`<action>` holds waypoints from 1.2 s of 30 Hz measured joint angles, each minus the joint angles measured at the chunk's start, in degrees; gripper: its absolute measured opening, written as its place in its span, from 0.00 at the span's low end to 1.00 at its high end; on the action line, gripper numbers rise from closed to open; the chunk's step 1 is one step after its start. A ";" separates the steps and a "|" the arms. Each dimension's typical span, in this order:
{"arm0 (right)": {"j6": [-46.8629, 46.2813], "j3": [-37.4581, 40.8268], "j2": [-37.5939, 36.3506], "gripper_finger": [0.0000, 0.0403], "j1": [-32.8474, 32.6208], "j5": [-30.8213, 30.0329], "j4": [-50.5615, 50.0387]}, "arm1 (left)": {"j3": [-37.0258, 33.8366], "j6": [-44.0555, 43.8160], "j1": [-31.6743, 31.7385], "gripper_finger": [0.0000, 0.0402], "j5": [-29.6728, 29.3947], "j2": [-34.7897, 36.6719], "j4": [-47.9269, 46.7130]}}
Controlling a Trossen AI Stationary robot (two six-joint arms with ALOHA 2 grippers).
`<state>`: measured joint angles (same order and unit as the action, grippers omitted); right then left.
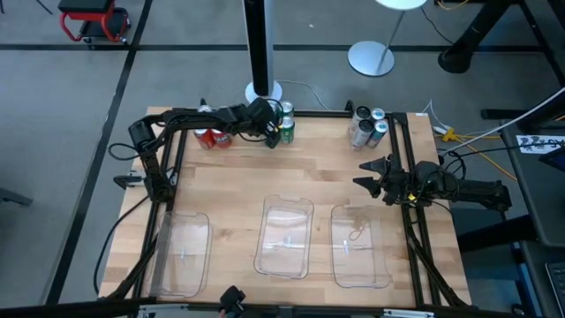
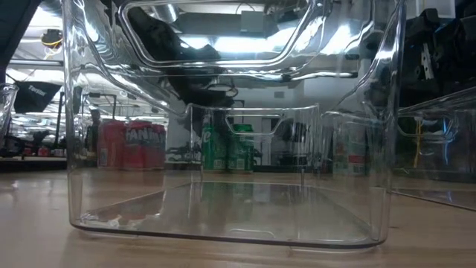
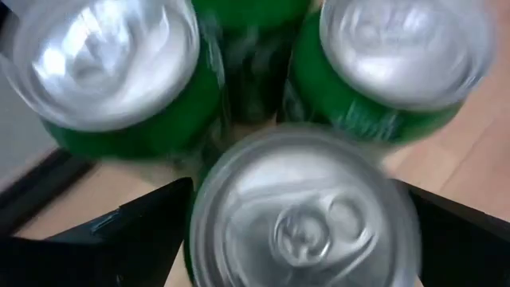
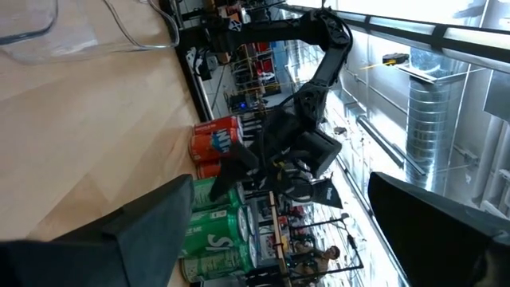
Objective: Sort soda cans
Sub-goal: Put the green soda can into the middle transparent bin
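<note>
My left fingers [image 3: 299, 231] spread wide around a green can [image 3: 303, 215] at the counter's [image 1: 238, 172] back edge, not gripping. Red cans [image 1: 212, 137] stand left, grey cans [image 1: 366, 126] right. My right fingers [image 1: 369, 174] hover open, empty.

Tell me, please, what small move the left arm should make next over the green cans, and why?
Probably close the left hand on the nearest green can. Its fingers stand open on either side of that can's silver top, with the other green cans close behind, so a grip seems due before lifting. The right hand waits open, off by the table's right edge.
</note>
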<state>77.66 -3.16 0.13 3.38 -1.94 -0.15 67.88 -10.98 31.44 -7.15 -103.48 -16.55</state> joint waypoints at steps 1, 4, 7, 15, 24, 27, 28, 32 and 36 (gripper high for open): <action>-0.33 0.00 0.01 0.93 0.01 0.00 -0.02 | 0.00 0.01 0.00 0.98 0.01 -0.29 -0.40; -0.88 0.00 0.01 0.93 0.02 0.01 -0.08 | 0.00 0.05 0.00 0.94 -0.52 -0.26 -0.96; -0.88 0.00 0.00 0.93 0.02 0.00 -0.24 | 0.00 1.09 -0.08 0.86 -0.58 -0.26 -0.53; -0.88 0.00 0.00 0.93 0.02 0.01 -0.32 | 0.00 5.45 -1.12 0.75 -2.25 -0.20 -0.55; -0.88 0.00 0.01 0.93 0.01 0.00 -0.41 | 0.45 7.18 -3.17 0.75 -2.89 3.70 -4.43; -0.88 0.00 0.00 0.93 0.01 0.01 -0.43 | 1.68 7.16 -4.70 0.75 -2.89 7.45 -6.38; -0.88 0.00 0.01 0.93 0.02 -0.01 -0.43 | 1.73 7.16 -5.38 0.75 -2.96 8.70 -6.85; -0.90 0.00 0.00 0.93 0.00 -0.01 -0.44 | 1.64 7.10 -8.89 0.75 -3.22 13.84 -8.84; -1.23 0.00 -0.01 0.93 0.01 -0.01 -0.42 | 1.68 7.65 -13.30 0.75 -3.16 19.18 -9.66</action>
<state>76.43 -3.16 0.12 3.39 -1.96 -0.57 69.55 -3.34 18.14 -10.31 -84.30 -26.21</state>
